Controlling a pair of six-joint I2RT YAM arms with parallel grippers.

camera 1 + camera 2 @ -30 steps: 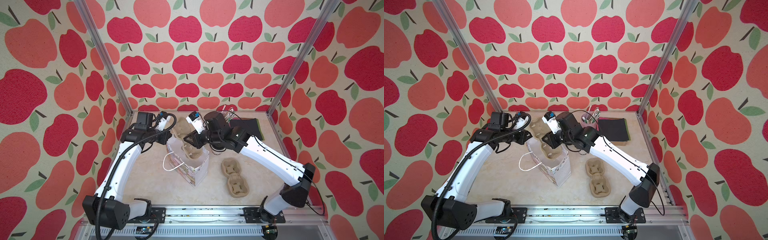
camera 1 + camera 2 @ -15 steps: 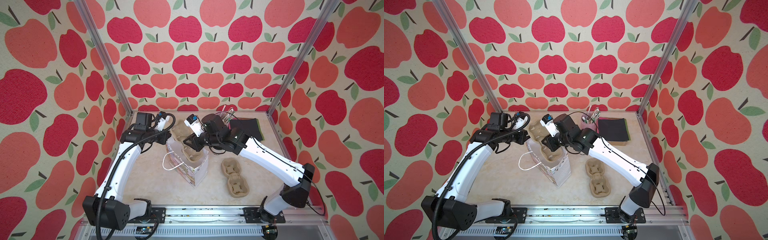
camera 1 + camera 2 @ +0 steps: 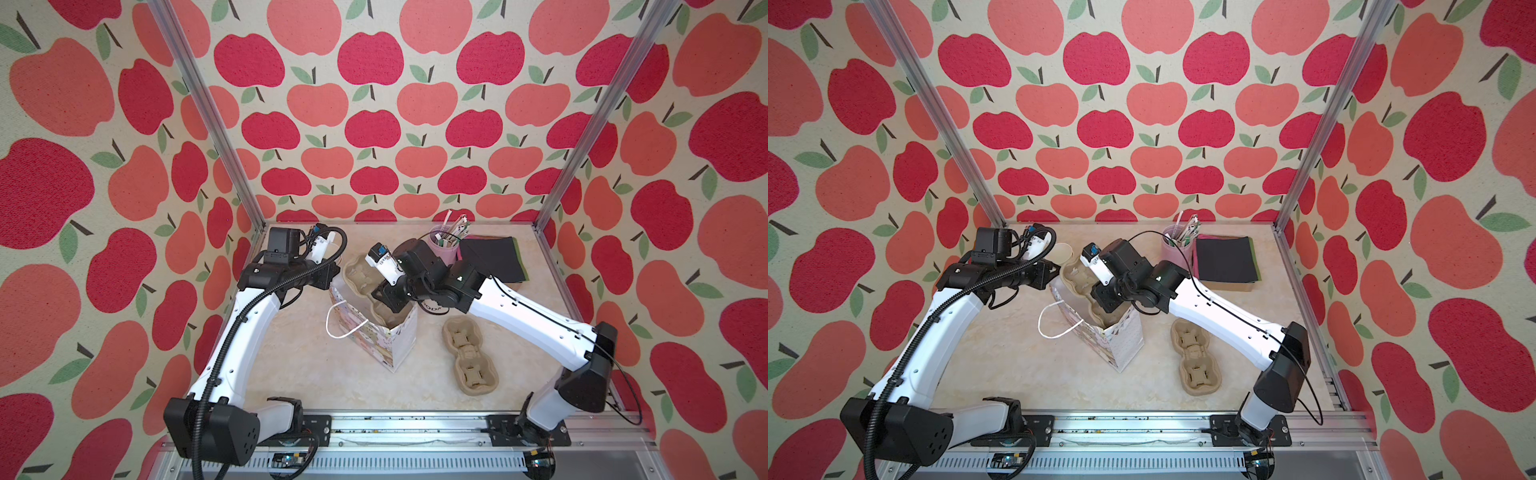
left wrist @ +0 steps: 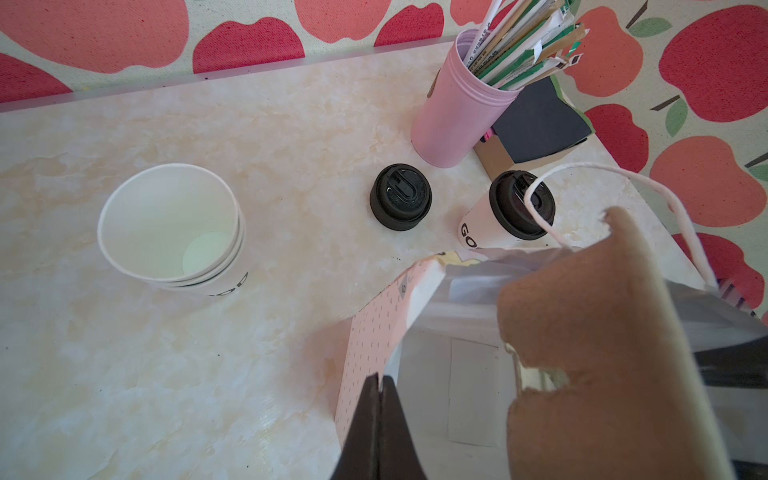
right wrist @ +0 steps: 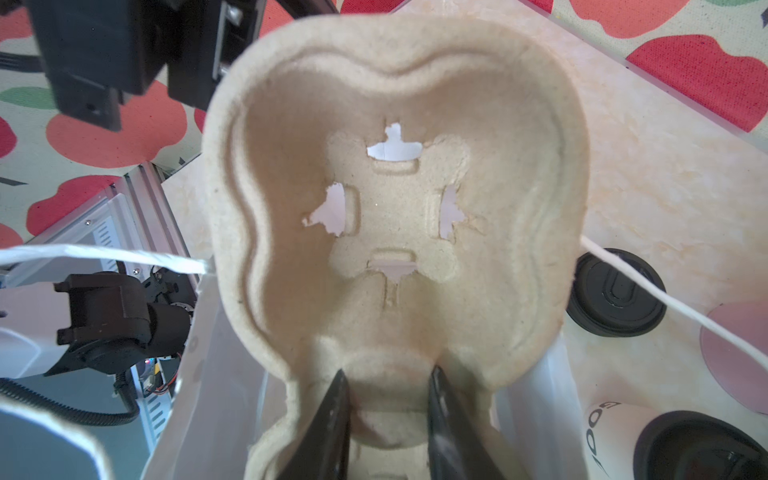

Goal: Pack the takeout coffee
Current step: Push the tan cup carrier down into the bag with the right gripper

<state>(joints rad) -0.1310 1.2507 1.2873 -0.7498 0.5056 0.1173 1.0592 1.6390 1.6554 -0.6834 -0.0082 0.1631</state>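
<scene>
The takeout coffee (image 4: 498,220) is a white cup with black lettering and a black lid, standing on the table just right of the paper bag (image 4: 374,332); the right wrist view shows the takeout coffee (image 5: 648,440) too. My left gripper (image 4: 380,378) is shut on the bag's rim, seen in both top views (image 3: 332,282) (image 3: 1054,272). My right gripper (image 5: 386,374) is shut on the middle ridge of a brown pulp cup carrier (image 5: 395,199). The carrier (image 3: 361,274) stands tilted, its lower end inside the patterned bag (image 3: 395,345).
A loose black lid (image 4: 401,197) lies beside the coffee. A stack of white cups (image 4: 166,224) stands at the back left. A pink cup with sticks (image 3: 444,245) and black napkins (image 3: 494,257) sit at the back right. A second carrier (image 3: 469,357) lies right of the bag.
My right gripper has moved left and down, sinking the carrier a little deeper into the bag. The left arm has kept still on the bag's rim.
</scene>
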